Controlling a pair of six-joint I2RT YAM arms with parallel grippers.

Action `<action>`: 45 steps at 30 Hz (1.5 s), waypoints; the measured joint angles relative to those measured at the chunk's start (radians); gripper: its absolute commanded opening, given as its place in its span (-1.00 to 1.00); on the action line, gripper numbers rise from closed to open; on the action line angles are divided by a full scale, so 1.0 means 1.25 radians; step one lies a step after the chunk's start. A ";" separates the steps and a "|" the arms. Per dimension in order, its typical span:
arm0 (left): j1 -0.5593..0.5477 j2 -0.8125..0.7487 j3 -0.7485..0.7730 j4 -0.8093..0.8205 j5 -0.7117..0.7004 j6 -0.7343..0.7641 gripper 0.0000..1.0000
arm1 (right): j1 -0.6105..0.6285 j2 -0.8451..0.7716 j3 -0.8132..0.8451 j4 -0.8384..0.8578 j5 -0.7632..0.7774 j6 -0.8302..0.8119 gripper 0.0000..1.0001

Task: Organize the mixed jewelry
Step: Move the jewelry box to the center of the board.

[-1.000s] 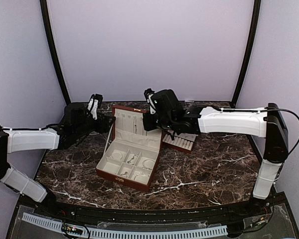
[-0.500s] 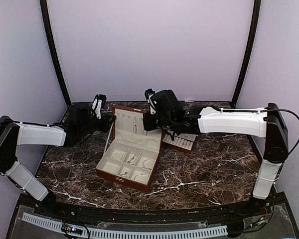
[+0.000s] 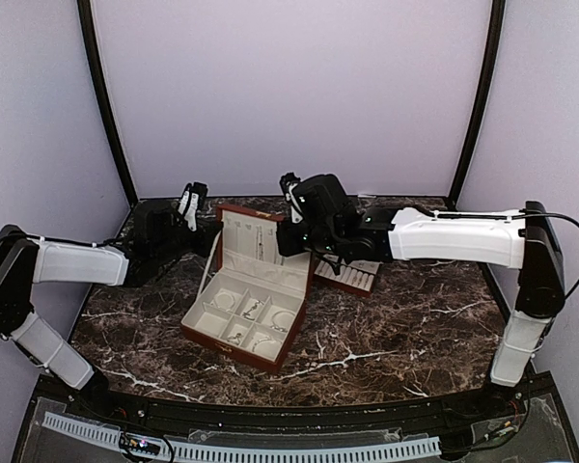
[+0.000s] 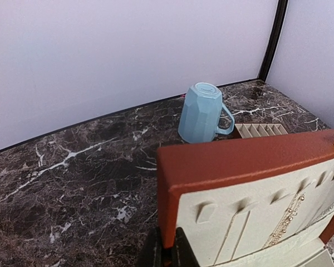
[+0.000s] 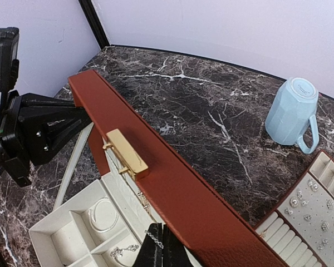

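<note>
The left gripper (image 4: 167, 248) was clamped on the left edge of the jewelry box's (image 3: 234, 345) upright lid (image 4: 239, 161). The right gripper (image 5: 161, 247) hung just in front of that lid, over the box's compartments. Its fingers were drawn together with a fine chain (image 5: 151, 236) at their tips, and whether it was pinched could not be told. The bracelet hoop (image 5: 100, 214) lay in a compartment below and left of it, so the left arm was nearer. Studs (image 5: 293, 203) sat in the slotted tray (image 5: 278, 231) right of the box.
</note>
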 measured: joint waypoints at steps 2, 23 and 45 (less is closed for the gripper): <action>-0.014 -0.006 -0.010 0.010 -0.023 -0.003 -1.00 | 0.000 -0.006 -0.005 0.000 0.002 0.004 -1.00; -0.149 -0.068 -0.060 -0.011 -0.315 -0.103 -1.00 | -0.003 -0.030 -0.038 -0.004 0.012 0.031 -1.00; -0.171 -0.101 -0.073 -0.047 -0.338 -0.153 -1.00 | 0.009 0.028 0.037 -0.023 -0.028 0.002 -1.00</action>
